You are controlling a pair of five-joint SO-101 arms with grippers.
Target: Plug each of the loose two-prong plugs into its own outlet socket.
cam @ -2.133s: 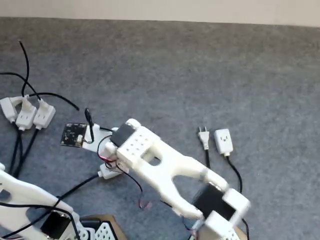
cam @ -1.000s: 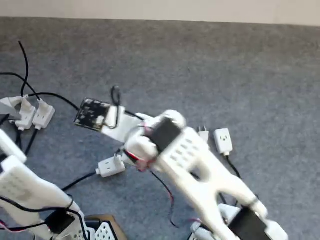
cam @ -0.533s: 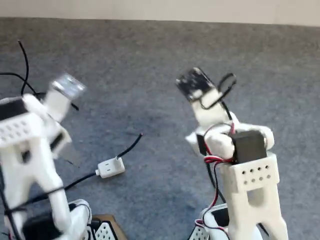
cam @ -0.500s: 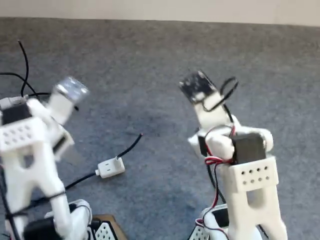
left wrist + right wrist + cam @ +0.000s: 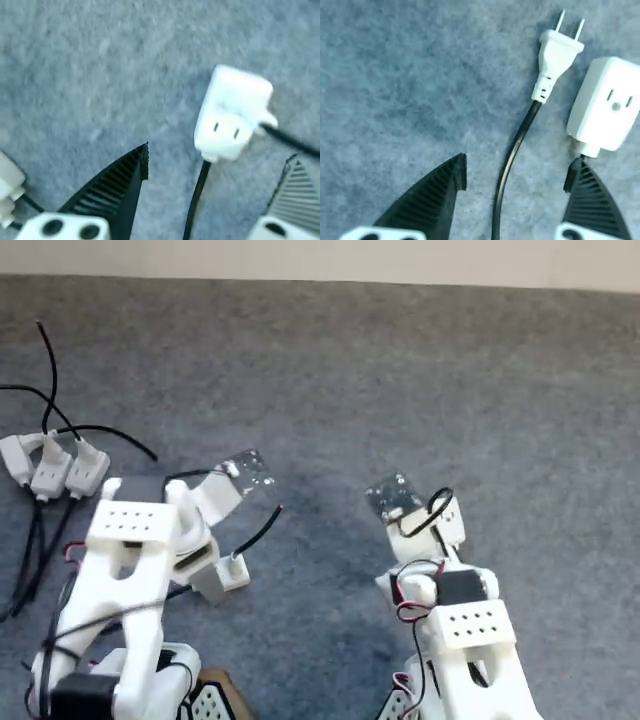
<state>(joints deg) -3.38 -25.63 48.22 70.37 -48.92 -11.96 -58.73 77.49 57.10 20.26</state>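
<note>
Plug (image 5: pixel 560 47) looks light and rigid, so we would pinch its moulded body with our wide-open right gripper (image 5: pixel 517 167).

Right hand (image 5: pixel 517 161) back over the loose plug (image 5: pixel 555 52); left hand (image 5: pixel 218 152) over a socket (image 5: pixel 232 117).

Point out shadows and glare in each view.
High view: a soft shadow patch darkens the grey carpet. Left wrist view: the white socket block is brightly lit, almost glaring. Right wrist view: the white two-prong plug lies evenly lit, without glare.
</note>
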